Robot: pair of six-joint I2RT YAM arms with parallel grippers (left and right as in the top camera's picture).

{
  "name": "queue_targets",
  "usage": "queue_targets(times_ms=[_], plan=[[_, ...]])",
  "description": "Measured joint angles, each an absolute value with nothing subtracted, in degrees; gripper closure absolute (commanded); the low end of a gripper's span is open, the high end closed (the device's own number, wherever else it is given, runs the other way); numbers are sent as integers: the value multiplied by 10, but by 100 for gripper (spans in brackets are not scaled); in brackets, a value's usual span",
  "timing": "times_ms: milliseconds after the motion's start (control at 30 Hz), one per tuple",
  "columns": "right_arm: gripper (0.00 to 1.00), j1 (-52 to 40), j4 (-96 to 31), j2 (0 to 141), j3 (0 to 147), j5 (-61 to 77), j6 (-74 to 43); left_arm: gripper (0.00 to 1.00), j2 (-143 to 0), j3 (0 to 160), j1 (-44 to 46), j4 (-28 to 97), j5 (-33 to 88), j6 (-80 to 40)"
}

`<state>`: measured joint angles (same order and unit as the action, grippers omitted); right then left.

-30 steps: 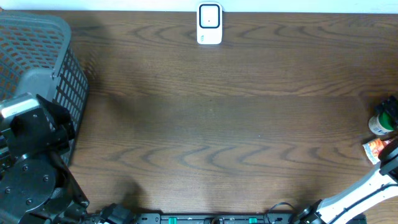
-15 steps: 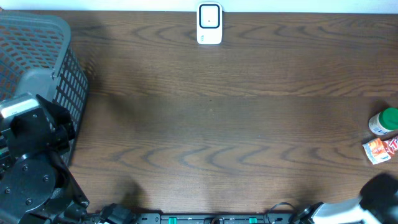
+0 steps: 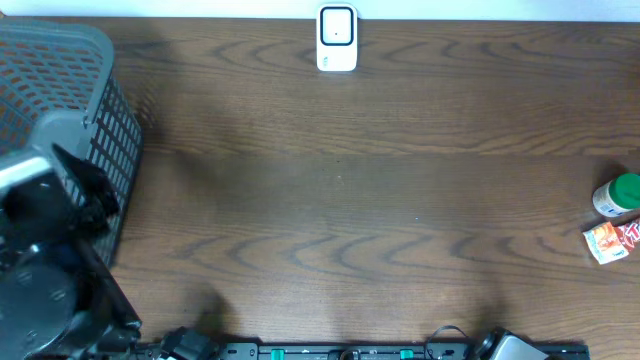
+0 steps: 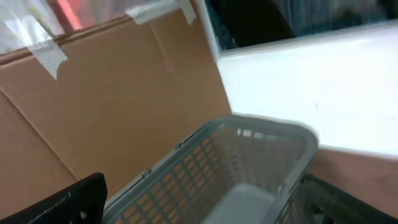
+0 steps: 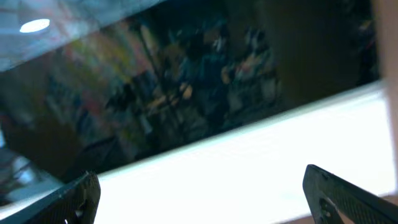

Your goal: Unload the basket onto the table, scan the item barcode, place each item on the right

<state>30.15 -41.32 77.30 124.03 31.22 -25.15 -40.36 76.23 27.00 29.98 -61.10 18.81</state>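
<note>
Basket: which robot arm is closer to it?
Left. The left arm is right beside the basket; the right arm barely shows at the bottom edge, far across.

You'll find the white scanner (image 3: 337, 38) at the far edge of the tabletop (image 3: 340, 200), near its middle, dark window facing up. At the right edge sits a small white bottle (image 3: 617, 195) with a green cap. Just beside it, a red-and-white packet (image 3: 610, 240) lies flat.

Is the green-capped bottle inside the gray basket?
No, the bottle sits on the table at its right edge, across from the basket.
</note>
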Motion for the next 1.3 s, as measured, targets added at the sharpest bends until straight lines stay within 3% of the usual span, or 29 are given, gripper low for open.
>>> queue_targets(times_ms=[267, 367, 500, 667, 1033, 1100, 1133, 1300], plan=[[1, 66, -369, 670, 1039, 228, -189, 2, -416, 760, 270, -113, -568, 350], [1, -29, -346, 594, 958, 156, -152, 2, -417, 764, 270, -180, -569, 443], [1, -89, -331, 500, 884, 67, -119, 2, -416, 764, 267, -121, -575, 523], [1, -95, -307, 399, 811, 5, -103, 2, -403, 762, 259, -64, -577, 545], [7, -96, -278, 147, 647, -24, -87, 2, -235, 761, 81, 217, -472, 338], [7, -95, -278, 117, 623, -24, -86, 2, -211, 762, 44, 249, -429, 302], [1, -94, -277, 102, 607, -24, -86, 2, -201, 762, 29, 265, -405, 288], [1, -70, -285, 31, 529, -26, -85, 2, -158, 757, -25, 301, -269, 242]])
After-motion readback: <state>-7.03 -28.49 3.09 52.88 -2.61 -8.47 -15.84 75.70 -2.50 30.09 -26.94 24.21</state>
